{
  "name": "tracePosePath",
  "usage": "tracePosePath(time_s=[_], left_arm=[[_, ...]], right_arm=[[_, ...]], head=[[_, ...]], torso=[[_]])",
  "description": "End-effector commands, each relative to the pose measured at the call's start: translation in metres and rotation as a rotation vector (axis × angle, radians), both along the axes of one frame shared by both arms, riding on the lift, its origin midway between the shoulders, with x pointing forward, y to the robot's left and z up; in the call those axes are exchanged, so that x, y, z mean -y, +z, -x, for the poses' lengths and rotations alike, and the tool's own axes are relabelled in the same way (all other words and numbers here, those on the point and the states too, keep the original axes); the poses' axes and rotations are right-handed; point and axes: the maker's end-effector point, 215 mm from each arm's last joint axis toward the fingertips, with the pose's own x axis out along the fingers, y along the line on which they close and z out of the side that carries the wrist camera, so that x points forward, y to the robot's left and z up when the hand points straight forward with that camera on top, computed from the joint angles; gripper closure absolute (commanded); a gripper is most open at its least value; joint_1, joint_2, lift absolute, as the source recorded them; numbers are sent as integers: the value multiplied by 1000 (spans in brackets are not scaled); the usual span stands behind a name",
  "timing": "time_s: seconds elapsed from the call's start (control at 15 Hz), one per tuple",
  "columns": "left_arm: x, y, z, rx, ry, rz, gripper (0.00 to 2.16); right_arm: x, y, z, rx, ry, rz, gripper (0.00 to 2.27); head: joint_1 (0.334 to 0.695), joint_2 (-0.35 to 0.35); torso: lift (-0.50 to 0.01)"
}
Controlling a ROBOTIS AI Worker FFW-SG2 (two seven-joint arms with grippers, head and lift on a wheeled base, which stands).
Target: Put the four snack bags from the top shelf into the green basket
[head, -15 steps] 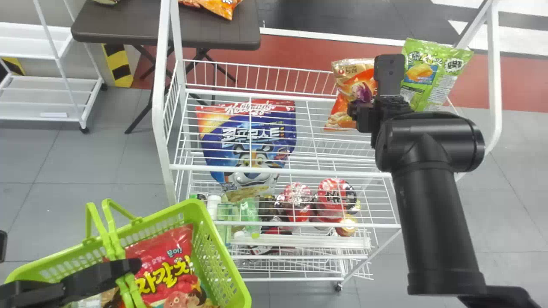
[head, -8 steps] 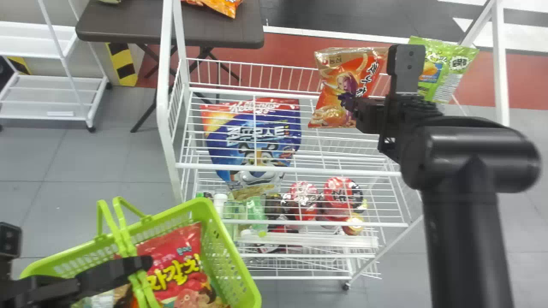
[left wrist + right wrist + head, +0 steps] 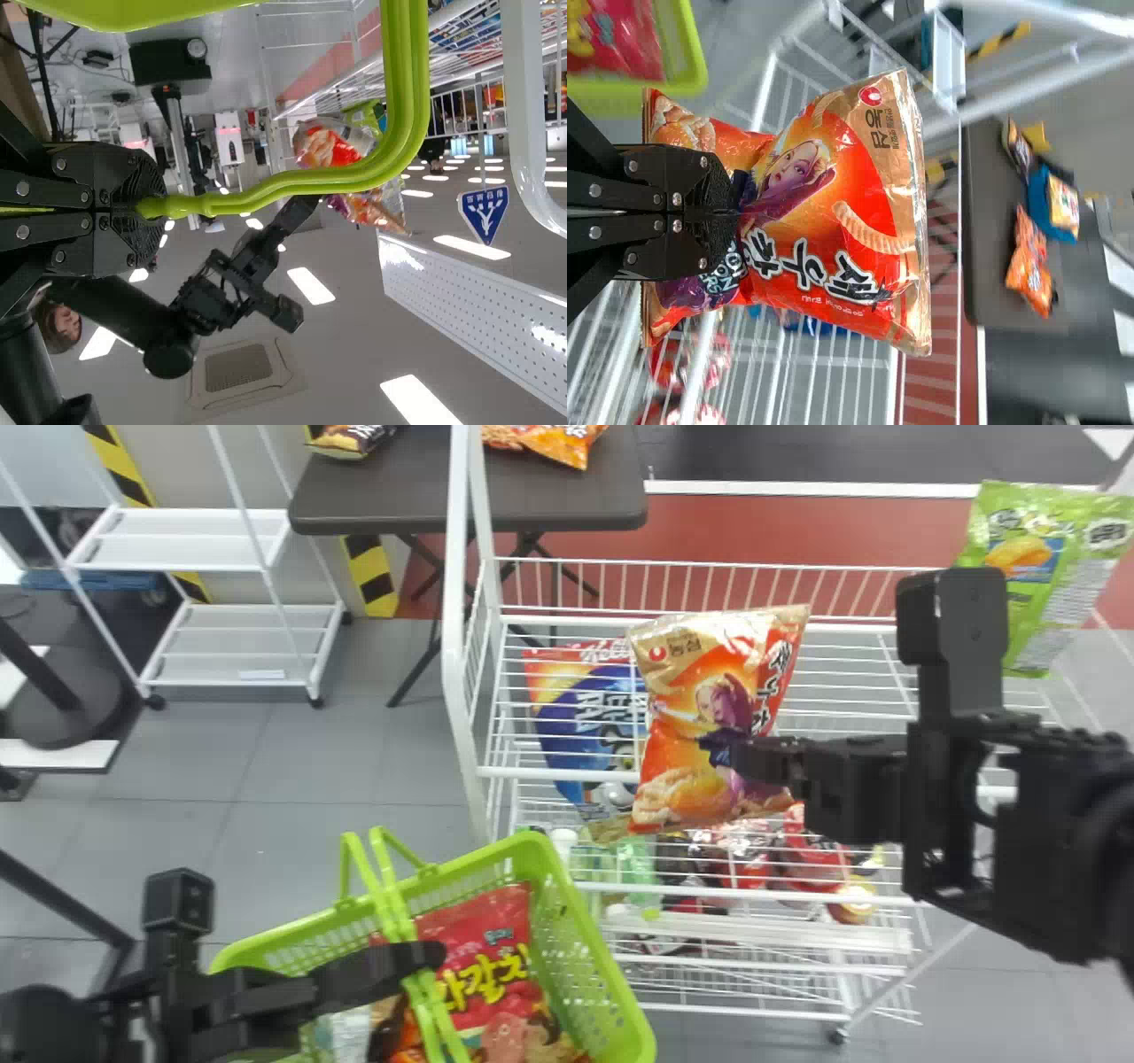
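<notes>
Our right hand grips the orange snack bag, the green bag beyond it, rightward. Our left hand grips the green basket by its handles, above the red bag.

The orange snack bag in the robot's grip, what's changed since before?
The right gripper has carried the orange snack bag left and nearer the robot, away from the green bag and partly in front of the blue cereal bag. The head view has swung left too. The right gripper has closed on the snack bag; the left gripper still holds the basket handles. The red bag stayed put.
</notes>
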Motion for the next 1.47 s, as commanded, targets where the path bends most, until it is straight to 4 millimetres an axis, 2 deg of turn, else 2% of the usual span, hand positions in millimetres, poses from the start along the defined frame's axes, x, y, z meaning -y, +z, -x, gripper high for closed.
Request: tracePosePath(time_s=[0.0, 0.07, 0.27, 0.33, 0.47, 0.67, 0.87, 1.2, 1.27, 1.33, 1.4], left_arm=[[4, 3, 0, 5, -10, 14, 2148], [5, 3, 0, 5, -13, 15, 2148], [5, 5, -2, 7, -12, 18, 2148], [7, 9, -7, 21, -13, 21, 2148], [10, 16, -15, 42, -19, 27, 2148], [15, 23, -23, 61, -26, 36, 2148], [22, 30, -29, 72, -36, 49, 2148], [27, 30, -27, 63, -52, 55, 2148], [27, 32, -27, 63, -51, 58, 2148], [27, 31, -26, 56, -51, 61, 2148], [26, 32, -26, 55, -50, 61, 2148]], right_arm=[[-40, 6, 21, -10, 101, -47, 2260], [-59, 5, 27, -13, 141, -47, 2260], [-102, -28, 49, -103, 236, -48, 2256], [-114, -41, 55, -132, 260, -36, 2256], [-132, -61, 68, -189, 303, -36, 2260], [-153, -73, 87, -228, 359, -41, 2260], [-173, -73, 104, -255, 412, -78, 2256], [-201, -95, 136, -342, 500, -98, 2256], [-207, -99, 143, -369, 521, -114, 2155], [-208, -102, 144, -385, 528, -124, 1588], [-207, -102, 143, -389, 523, -130, 623]], head=[[695, 82], [695, 122], [695, 186], [695, 231], [695, 270], [695, 318], [695, 344], [695, 350], [695, 350], [695, 350], [695, 350]], torso=[[0], [0], [0], [0], [0], [0], [0], [0], [0], [0], [0]])
